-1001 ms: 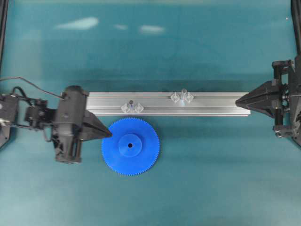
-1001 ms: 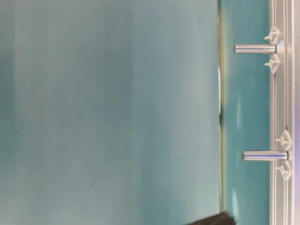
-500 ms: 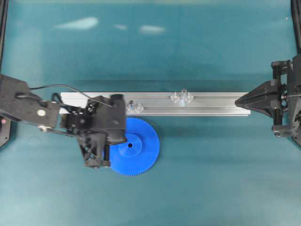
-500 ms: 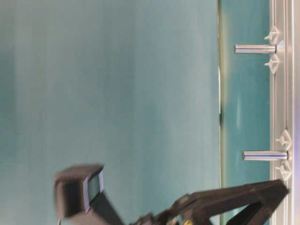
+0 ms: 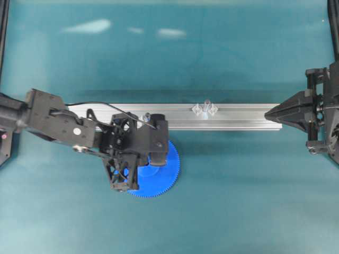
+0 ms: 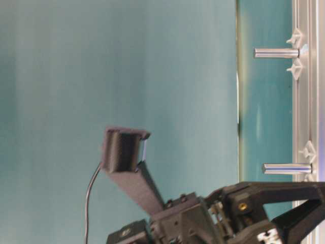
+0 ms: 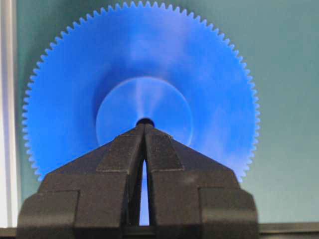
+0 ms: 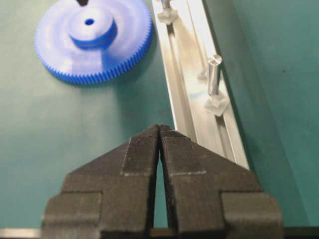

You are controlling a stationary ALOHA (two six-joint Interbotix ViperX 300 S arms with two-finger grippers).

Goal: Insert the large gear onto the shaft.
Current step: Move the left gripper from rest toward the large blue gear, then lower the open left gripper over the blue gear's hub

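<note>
The large gear (image 7: pixel 199 74) lies flat on the teal table in front of the rail; its right part shows in the overhead view (image 5: pixel 169 165). My left gripper (image 7: pixel 144 124) is shut and empty. It points down at a slant above the gear's hub, with its tips over the centre hole. In the overhead view my left wrist (image 5: pixel 135 148) hides the fingers. The shaft (image 5: pixel 206 103) stands on the rail to the right of the gear, between two clear lugs; it also shows in the right wrist view (image 8: pixel 214 74). My right gripper (image 5: pixel 267 112) is shut and empty at the rail's right end.
The aluminium rail (image 5: pixel 238 119) runs left to right across the middle of the table. A second metal shaft, between clear lugs, stands on it just behind my left wrist. Black frame posts stand at the left and right edges.
My left arm has swung right from the gear's left rim to above its hub, with the gripper turned to point down. The gear and my right arm have not moved.
</note>
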